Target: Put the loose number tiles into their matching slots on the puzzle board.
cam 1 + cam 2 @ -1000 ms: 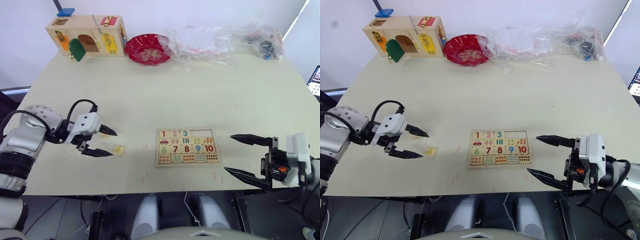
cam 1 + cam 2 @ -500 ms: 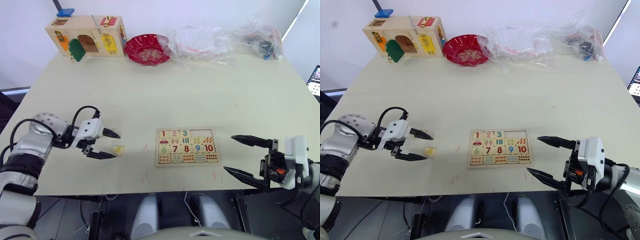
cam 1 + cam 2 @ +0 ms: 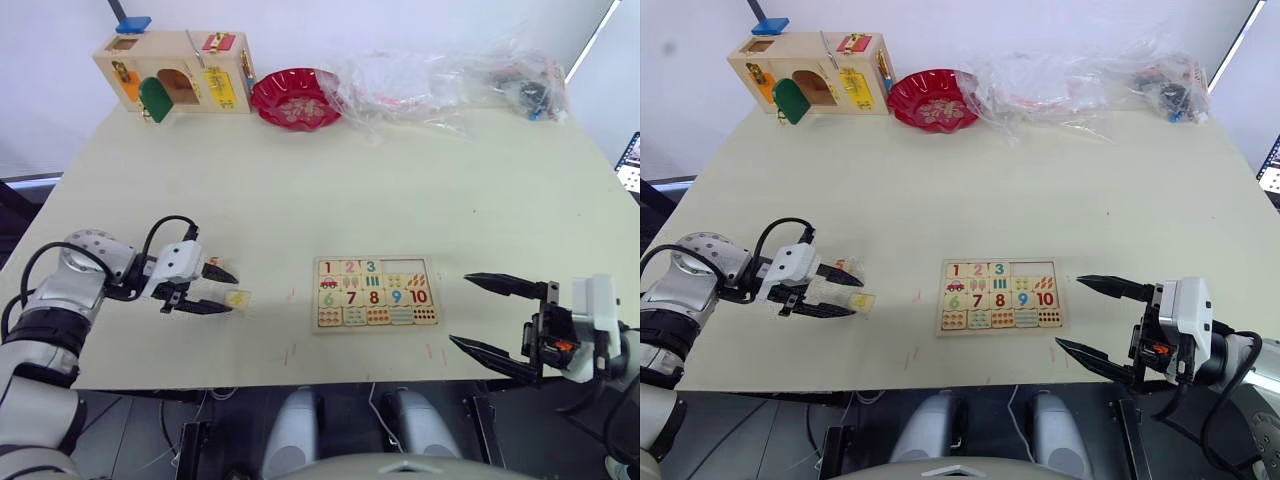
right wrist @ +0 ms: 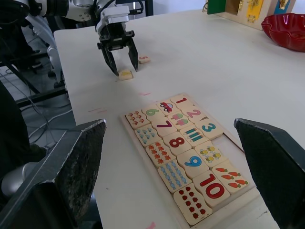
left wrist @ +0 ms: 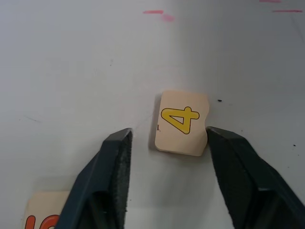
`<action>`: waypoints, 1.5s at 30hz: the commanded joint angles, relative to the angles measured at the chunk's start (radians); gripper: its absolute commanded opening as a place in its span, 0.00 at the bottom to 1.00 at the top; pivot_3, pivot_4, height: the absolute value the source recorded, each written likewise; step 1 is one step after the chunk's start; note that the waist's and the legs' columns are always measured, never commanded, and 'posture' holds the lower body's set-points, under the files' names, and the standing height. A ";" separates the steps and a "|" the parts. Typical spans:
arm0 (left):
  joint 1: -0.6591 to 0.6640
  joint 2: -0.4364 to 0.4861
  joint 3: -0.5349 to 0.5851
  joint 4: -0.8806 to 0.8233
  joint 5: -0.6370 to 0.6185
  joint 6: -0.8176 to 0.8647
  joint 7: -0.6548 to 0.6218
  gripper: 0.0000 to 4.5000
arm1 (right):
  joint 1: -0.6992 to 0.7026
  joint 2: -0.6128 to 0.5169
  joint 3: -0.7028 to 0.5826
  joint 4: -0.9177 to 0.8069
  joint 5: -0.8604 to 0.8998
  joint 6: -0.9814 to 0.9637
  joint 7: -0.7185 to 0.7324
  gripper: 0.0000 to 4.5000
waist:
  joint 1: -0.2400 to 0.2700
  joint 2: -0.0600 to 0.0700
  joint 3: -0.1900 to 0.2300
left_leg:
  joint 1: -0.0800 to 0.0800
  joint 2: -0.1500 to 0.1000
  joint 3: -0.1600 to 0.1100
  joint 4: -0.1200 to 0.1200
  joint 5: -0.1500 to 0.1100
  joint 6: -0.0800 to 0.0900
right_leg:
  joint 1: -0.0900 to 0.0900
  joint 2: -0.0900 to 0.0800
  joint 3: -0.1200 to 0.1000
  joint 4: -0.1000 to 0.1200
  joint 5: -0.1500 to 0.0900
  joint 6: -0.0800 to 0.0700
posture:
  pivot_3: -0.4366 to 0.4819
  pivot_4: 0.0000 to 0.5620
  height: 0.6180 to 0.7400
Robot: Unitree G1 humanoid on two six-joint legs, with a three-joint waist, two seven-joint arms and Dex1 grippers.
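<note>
The puzzle board point(image 3: 375, 259) lies at the table's front centre. Tiles 1, 2 and 3 sit in its top row, and the two matching slots point(image 3: 406, 267) beside the 3 are bare wood. A loose tile with a yellow 4 point(image 5: 182, 122) lies flat on the table to the left of the board. My left gripper point(image 3: 228, 293) is open and low over the table, one finger on each side of this tile. A second loose tile with an orange-red digit point(image 3: 844, 266) lies just behind that gripper. My right gripper point(image 3: 460, 309) hangs open to the right of the board, holding nothing.
A wooden latch box point(image 3: 175, 75) with coloured doors stands at the back left. Next to it is a red bowl point(image 3: 295, 98), and crumpled plastic bags point(image 3: 440, 75) lie along the back right. Small red marks dot the table in front of the board.
My left gripper has moved down towards the 4 tile, and its fingers now straddle it. The right gripper has barely moved.
</note>
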 commanded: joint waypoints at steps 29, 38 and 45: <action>-0.032 0.128 0.083 -0.525 -0.098 0.508 0.001 0.24 | 0.089 0.004 -0.153 -0.048 0.045 -0.035 -0.021 1.00 | 0.005 0.000 0.000 | 0.000 0.000 0.000 0.001 0.000 0.000 | 0.001 0.000 0.000 0.001 0.000 0.000 | 0.48 0.27 1.00; -0.338 -0.009 -0.045 -0.887 0.055 1.098 0.171 0.24 | 0.171 0.020 -0.252 -0.105 0.075 -0.028 -0.052 1.00 | 0.012 0.000 0.000 | 0.000 0.000 -0.002 0.002 0.000 0.000 | 0.002 0.003 0.002 0.001 -0.001 0.002 | 0.48 0.27 1.00; -0.528 -0.216 -0.159 -0.945 0.064 1.451 0.272 0.24 | 0.258 0.060 -0.300 -0.114 0.060 -0.060 -0.033 1.00 | 0.012 0.000 0.000 | -0.001 -0.001 -0.003 0.002 0.000 0.000 | 0.002 0.006 0.006 0.001 -0.001 0.001 | 0.48 0.27 1.00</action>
